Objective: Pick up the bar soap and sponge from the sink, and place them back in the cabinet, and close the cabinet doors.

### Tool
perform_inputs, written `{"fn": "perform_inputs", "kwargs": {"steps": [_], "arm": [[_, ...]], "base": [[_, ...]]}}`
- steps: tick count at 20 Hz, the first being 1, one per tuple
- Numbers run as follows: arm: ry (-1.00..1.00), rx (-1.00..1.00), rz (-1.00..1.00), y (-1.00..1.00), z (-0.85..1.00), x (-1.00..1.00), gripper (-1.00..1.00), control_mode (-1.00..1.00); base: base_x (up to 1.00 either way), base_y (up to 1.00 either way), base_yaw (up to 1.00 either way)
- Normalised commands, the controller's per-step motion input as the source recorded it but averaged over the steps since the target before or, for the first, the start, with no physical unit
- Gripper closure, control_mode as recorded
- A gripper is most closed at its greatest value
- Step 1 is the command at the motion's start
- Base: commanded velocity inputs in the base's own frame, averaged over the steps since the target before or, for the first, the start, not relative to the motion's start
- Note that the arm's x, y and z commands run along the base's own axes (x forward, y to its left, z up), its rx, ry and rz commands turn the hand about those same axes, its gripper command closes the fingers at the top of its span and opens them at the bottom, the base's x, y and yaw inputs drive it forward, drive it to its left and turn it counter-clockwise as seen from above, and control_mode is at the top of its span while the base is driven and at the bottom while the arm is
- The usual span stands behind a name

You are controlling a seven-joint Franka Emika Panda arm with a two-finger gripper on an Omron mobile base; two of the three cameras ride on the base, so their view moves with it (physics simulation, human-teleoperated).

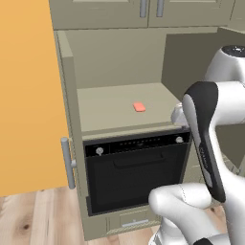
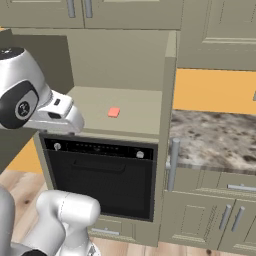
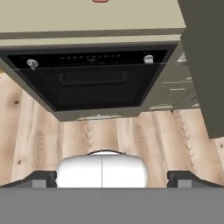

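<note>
The salmon-pink bar soap [image 1: 139,106] [image 2: 114,112] lies flat on the beige shelf [image 1: 110,110] of the olive-grey cabinet [image 2: 120,55]. Both cabinet doors stand open: one edge-on with its steel handle [image 2: 172,165], the other as a dark panel [image 1: 191,57]. My gripper [image 3: 112,179] is open and holds nothing. It hangs in front of the shelf's front edge and looks down past the oven to the floor. The soap shows as a sliver at the top of the hand view [image 3: 100,1]. The sponge and the sink are out of view.
A black-fronted oven [image 1: 136,172] [image 3: 87,83] sits below the shelf. Shorter doors with paired handles [image 1: 150,8] run above the cabinet. A speckled stone counter [image 2: 215,135] lies to the right, an orange wall [image 1: 28,95] to the left, and wood floor [image 3: 131,140] below.
</note>
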Motion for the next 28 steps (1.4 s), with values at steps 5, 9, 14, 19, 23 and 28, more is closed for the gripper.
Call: {"fn": "perform_inputs", "kwargs": {"steps": [5, 9, 14, 19, 23, 28], "arm": [[0.1, 0.0, 0.0, 0.0, 0.05, -0.3, -1.0, -1.0], [0.03, 0.0, 0.0, 0.0, 0.0, -0.26, -1.0, -1.0], [0.0, 0.0, 0.0, 0.0, 0.0, -0.27, -1.0, -1.0], [0.0, 0.0, 0.0, 0.0, 0.0, -0.48, -1.0, -1.0], [0.0, 0.0, 0.0, 0.0, 0.0, -0.34, -1.0, -1.0], [0.0, 0.0, 0.0, 0.0, 0.0, -0.09, -1.0, -1.0]], "base": [[0.0, 0.0, 0.0], [0.0, 0.0, 0.0], [0.0, 0.0, 0.0], [0.0, 0.0, 0.0], [0.0, 0.0, 0.0], [0.0, 0.0, 0.0]]}}
